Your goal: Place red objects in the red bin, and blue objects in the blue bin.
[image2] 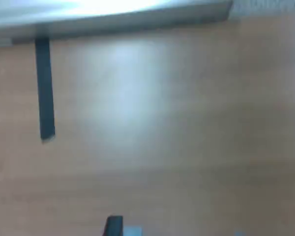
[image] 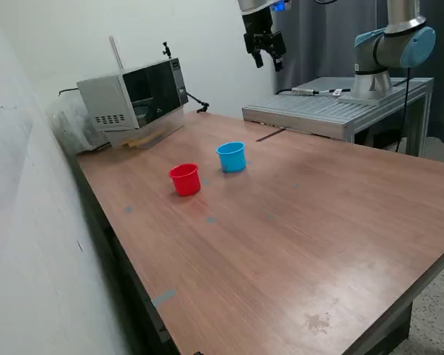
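Observation:
The red bin point(image: 185, 180), a small red cup, stands upright on the wooden table point(image: 296, 244) towards the exterior view's left. The blue bin point(image: 231, 157), a light-blue cup, stands just beside it, apart from it. My gripper point(image: 266, 53) hangs high above the table's far part, well above and behind the cups, open and empty. In the wrist view only its dark fingertips point(image2: 113, 227) show at the frame's edge, wide apart over bare wood. No red or dark-blue cubes show in either view. The insides of the cups are hidden.
A grey microwave-like box point(image: 137, 96) stands at the far corner on the exterior view's left. A raised metal platform point(image: 333, 109) carrying the arm's base point(image: 377, 74) borders the far edge. A dark tape strip point(image: 270, 134) point(image2: 45, 88) lies on the table near it.

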Available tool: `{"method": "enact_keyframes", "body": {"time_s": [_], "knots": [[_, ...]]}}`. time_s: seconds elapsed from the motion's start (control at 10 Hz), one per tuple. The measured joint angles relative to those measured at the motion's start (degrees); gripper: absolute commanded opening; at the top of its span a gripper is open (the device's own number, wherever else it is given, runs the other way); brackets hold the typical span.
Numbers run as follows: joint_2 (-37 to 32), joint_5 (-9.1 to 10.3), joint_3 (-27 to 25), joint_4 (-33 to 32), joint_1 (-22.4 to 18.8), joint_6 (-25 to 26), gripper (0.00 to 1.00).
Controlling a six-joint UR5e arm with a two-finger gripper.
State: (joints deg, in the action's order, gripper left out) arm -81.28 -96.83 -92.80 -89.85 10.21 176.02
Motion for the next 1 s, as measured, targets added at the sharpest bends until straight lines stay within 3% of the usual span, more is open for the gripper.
{"method": "enact_keyframes", "body": {"time_s": [0.5,0.7,1.0], "knots": [[-15.95,0.01,-10.07,11.87,-0.14,-0.54,1.0],[-19.92,-0.03,-10.98,18.51,0.93,-0.68,1.0],[-21.06,-0.17,-10.53,21.8,2.61,-0.68,1.0]]}}
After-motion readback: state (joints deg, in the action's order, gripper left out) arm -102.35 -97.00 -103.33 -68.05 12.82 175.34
